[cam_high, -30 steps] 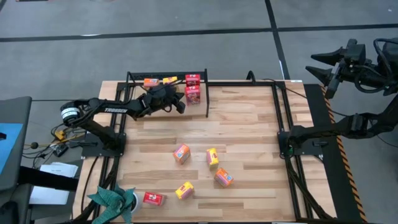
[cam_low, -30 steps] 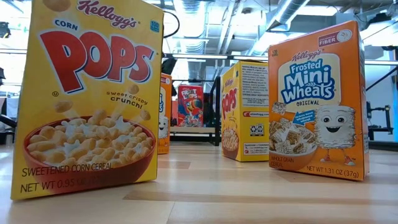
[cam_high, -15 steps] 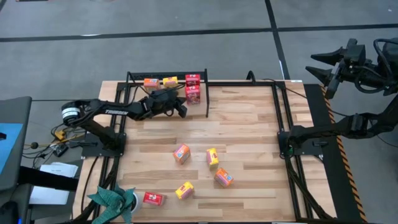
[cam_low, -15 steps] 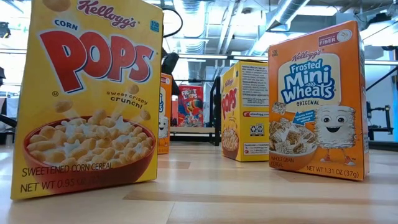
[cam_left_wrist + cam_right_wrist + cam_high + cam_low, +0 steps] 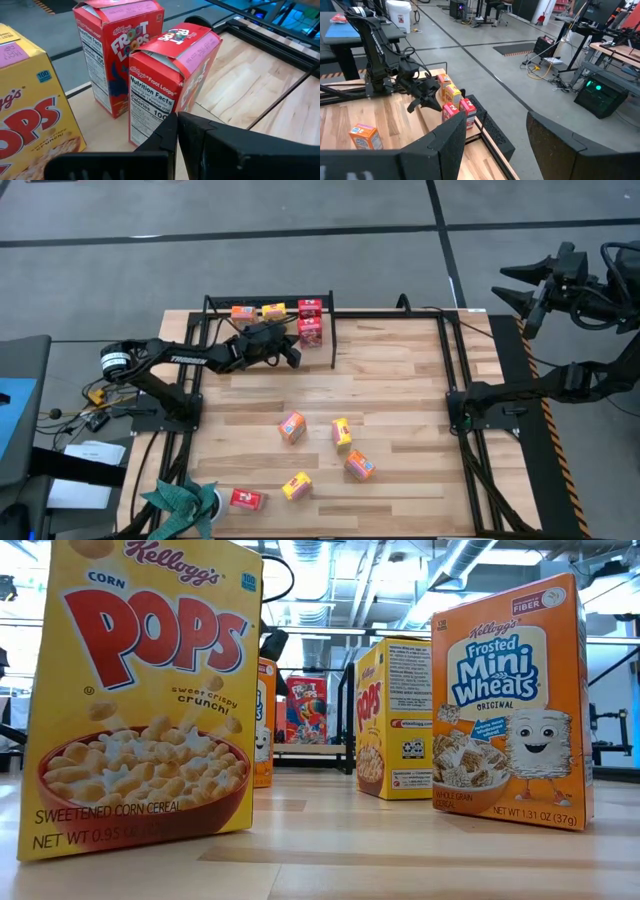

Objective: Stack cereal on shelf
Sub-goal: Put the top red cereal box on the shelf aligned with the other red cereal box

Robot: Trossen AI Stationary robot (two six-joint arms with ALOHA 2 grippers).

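Note:
The shelf stands at the table's far left, a black frame with a light board. On it stand an orange box, a yellow box and two red Froot Loops boxes, upright on their bases. My left gripper is shut and empty, just in front of the nearer red box, which stands mid-view in its wrist view. Several loose cereal boxes lie on the table's near half. My right gripper is open and empty, raised beyond the table's right edge.
More loose boxes lie near the front edge. A green cloth-like thing sits at the near left corner. Black frame rails run along the table's right side. In the low view a Corn Pops box and a Mini Wheats box stand close.
My left gripper has barely moved and is still at the shelf. The boxes have stayed where they were.

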